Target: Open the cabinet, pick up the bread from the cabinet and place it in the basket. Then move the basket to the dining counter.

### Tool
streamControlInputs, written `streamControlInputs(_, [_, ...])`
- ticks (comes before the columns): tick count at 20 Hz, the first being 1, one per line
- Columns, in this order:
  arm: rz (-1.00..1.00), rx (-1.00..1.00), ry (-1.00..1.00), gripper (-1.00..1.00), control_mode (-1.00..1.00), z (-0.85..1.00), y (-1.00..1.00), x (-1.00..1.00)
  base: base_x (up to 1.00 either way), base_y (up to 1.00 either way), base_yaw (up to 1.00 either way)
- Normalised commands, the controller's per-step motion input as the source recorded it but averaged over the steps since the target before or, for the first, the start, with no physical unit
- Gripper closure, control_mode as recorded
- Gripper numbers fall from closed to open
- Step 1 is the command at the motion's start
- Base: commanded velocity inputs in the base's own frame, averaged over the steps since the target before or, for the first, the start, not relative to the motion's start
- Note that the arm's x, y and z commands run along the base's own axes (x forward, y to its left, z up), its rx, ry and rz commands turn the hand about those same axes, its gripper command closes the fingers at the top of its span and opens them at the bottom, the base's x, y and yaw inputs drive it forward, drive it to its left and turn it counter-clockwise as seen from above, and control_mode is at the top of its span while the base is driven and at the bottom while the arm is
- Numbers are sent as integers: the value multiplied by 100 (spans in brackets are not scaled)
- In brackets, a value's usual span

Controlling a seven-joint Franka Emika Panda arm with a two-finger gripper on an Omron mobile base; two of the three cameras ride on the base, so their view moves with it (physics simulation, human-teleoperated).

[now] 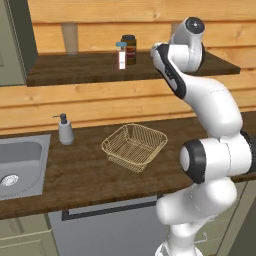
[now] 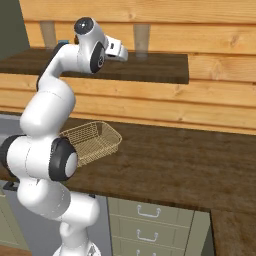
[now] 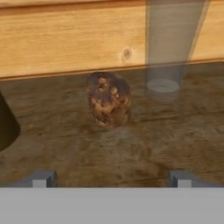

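The bread (image 3: 108,99), a small dark-brown speckled lump, stands on the dark wooden cabinet shelf (image 3: 131,144) straight ahead of my gripper (image 3: 111,178). The gripper is open, its two fingertips (image 3: 41,178) spread wide and short of the bread, with nothing between them. In the right base view my hand (image 2: 116,50) reaches over the shelf (image 2: 160,70) at shelf height. The tan-gold wire basket (image 1: 134,146) sits empty on the counter below, and it also appears in the right base view as the basket (image 2: 92,140) beside the arm.
A translucent glass (image 3: 168,48) stands just right of the bread, and a dark jar (image 3: 6,124) is at the left edge. On the shelf are a lidded jar (image 1: 130,48) and a white shaker (image 1: 121,55). A soap dispenser (image 1: 65,130) and sink (image 1: 20,165) lie left; the cabinet doors below the counter are shut.
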Motion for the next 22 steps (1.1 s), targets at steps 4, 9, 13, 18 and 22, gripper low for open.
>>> streamControlInputs(4, [0, 0, 0, -100, -100, -4, 0, 30, 0, 0, 0])
streamControlInputs(9, [0, 1, 0, -100, -100, -11, 0, 34, 0, 0, 0])
streamControlInputs(13, [0, 2, 0, -100, -100, -9, 0, 32, 0, 0, 0])
streamControlInputs(18, [0, 4, 0, -100, -100, -3, -2, 32, 0, 0, 0])
streamControlInputs(22, [0, 5, 0, -100, -100, 0, -6, 40, 0, 0, 0])
